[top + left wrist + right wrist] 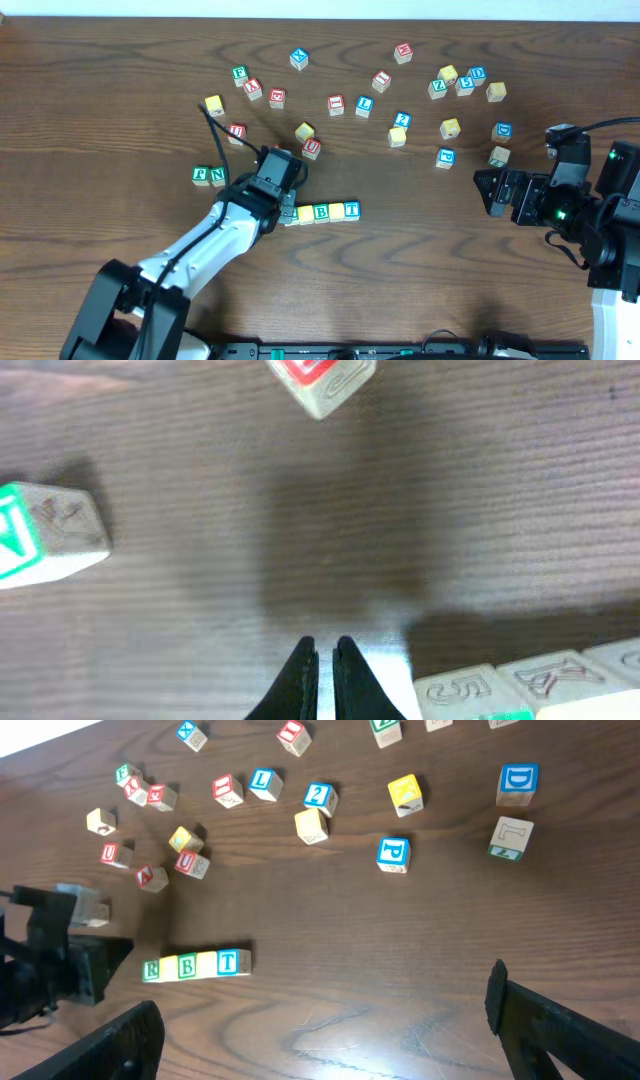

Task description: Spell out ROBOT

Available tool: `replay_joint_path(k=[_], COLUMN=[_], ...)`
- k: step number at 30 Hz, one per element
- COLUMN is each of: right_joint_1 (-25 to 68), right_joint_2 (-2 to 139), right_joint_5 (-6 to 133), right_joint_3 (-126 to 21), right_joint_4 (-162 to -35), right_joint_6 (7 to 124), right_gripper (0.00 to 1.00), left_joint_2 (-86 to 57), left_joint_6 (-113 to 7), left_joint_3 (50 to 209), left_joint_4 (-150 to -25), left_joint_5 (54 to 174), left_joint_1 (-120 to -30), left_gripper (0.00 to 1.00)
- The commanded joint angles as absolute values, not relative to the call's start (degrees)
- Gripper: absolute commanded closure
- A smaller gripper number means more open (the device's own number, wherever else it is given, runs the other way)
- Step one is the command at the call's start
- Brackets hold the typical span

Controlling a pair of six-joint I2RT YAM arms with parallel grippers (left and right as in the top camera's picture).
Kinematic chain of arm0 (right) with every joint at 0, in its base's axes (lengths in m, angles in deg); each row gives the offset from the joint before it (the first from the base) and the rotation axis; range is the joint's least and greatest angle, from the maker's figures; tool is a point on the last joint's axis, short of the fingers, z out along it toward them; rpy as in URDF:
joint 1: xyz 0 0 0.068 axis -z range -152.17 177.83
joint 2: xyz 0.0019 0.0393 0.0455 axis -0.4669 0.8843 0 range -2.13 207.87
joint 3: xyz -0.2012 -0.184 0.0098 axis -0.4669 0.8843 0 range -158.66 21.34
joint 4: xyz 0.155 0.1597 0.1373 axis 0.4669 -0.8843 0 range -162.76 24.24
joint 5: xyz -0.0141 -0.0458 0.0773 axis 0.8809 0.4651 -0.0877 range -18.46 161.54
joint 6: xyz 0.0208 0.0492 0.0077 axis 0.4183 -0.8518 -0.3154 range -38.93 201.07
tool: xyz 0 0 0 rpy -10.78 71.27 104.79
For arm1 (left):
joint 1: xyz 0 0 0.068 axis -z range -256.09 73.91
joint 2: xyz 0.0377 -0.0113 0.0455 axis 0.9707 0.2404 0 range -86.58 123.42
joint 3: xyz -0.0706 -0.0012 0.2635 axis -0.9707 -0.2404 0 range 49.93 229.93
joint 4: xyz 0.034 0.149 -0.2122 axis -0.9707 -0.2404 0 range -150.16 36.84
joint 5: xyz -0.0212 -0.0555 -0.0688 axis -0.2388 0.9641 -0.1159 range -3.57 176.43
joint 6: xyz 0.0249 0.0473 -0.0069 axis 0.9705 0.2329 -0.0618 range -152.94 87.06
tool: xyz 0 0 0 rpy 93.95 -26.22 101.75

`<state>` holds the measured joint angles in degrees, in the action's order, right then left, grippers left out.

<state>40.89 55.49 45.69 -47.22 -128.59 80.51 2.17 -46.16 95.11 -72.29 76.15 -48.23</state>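
even bright light, soft shadows; the left wrist view is blurred, perhaps too close to focus.

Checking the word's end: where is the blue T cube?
Overhead view: the blue T cube sits at the right end of the row, against a yellow cube.

looks like a robotics lab bench to me. there's a left arm [215, 238] and a right arm [600, 215] at a plain dark wood-grain table [450, 290], a black cable [612, 123] running off frame, and toy alphabet blocks [363, 105] scattered around.
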Motion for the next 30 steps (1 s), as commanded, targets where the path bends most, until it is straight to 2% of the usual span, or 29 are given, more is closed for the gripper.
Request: replay_joint_path(k=[1,18,30], right_joint_1=[41.2,41.2,41.2], right_joint_2=[55.3,55.3,55.3], right_joint_5=[45.7,45.7,45.7], right_joint_3=[-47.5,-47.5,-47.5], right_joint_4=[-128.6,-128.6,-128.6], right_joint_6=[81.6,81.6,81.6], right_gripper=[0.01,0.01,0.01], left_joint_2=[0.3,0.3,0.3], left_joint_6=[-50.2,-48.9,-48.2], left_joint_3=[96.7,96.4,96.4], left_joint_4=[-75.0,-78.6,-78.4], left_joint_5=[75.5,86.7,87.6], left_joint_1=[-48.4,-48.4,-48.4], left_gripper=[0.93,0.94,0.93])
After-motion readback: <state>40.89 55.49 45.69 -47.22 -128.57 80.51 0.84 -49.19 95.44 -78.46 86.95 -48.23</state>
